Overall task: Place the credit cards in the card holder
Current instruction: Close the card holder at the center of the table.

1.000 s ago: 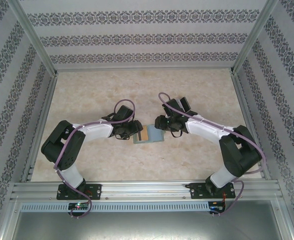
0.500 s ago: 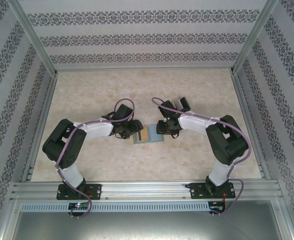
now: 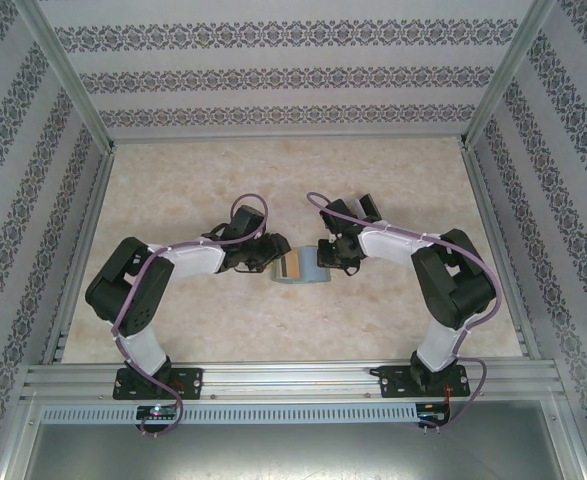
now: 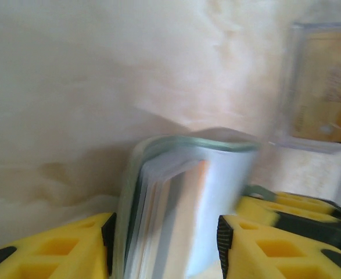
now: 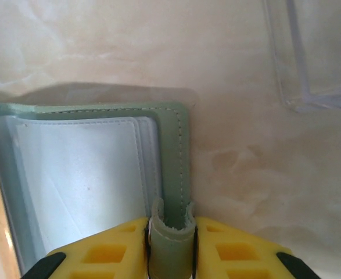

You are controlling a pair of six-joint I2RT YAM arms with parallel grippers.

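The card holder (image 3: 305, 268) lies open on the table between the two arms, with an orange-yellow credit card (image 3: 287, 268) showing on its left part. The right gripper (image 5: 171, 232) is clenched on the holder's green stitched edge, which buckles between the pads. The left gripper (image 4: 164, 247) straddles the upturned opposite flap and its clear sleeves. Blur leaves it uncertain whether those jaws are clamped on the flap or merely bracketing it. A clear plastic box (image 4: 286, 75) with a second orange-yellow card (image 4: 324, 81) inside sits just beyond. To do this step well, the right gripper should pin its edge flat. The left gripper should spread the flap gently, opening one sleeve without creasing it or dragging the holder sideways.
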